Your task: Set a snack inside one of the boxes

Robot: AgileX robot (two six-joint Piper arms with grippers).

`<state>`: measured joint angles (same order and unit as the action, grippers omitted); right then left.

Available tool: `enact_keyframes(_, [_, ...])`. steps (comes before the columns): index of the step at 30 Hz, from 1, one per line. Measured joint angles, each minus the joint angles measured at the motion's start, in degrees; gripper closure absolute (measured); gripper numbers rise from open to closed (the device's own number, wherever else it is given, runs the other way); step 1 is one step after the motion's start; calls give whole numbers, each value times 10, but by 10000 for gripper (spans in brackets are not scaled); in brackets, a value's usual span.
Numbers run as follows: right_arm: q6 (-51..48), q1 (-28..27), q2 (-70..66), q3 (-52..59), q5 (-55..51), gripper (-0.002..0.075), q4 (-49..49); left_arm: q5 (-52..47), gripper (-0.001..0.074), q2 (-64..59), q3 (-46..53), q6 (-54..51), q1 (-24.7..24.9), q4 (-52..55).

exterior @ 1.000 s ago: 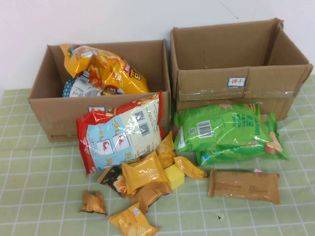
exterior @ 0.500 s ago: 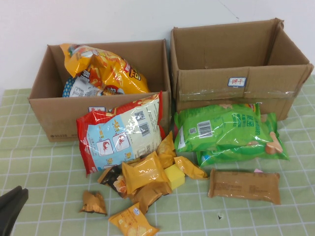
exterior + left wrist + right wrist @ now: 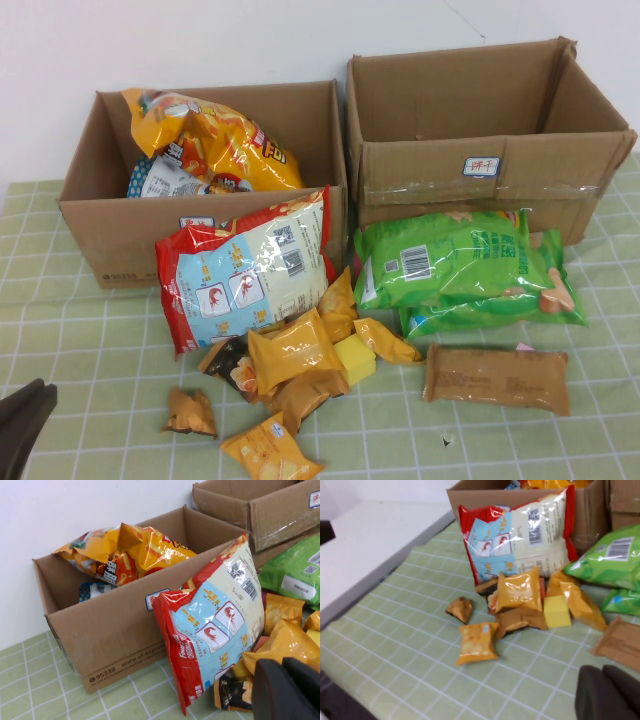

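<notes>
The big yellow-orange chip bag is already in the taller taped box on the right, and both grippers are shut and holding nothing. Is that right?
Not quite. The high view shows the chip bag sitting in the lower plain box on the left; the taped box shows nothing inside. The rest stands: the left gripper, at the near left table edge, and the right gripper, seen only by its own wrist camera, are shut and empty.

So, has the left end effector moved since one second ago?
Yes. The left end effector, shut, has entered at the table's near-left corner; before, it was out of view.
</notes>
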<state>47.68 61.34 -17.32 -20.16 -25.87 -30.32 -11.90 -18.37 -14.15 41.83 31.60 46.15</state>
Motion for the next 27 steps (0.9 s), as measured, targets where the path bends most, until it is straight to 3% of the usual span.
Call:
enact_keyframes(13, [-25, 0, 0, 0, -112, 728, -17, 0, 736, 0, 2, 0, 0, 0])
enact_keyframes(27, [-25, 0, 0, 0, -122, 727, -17, 2, 736, 12, 17, 0, -14, -13])
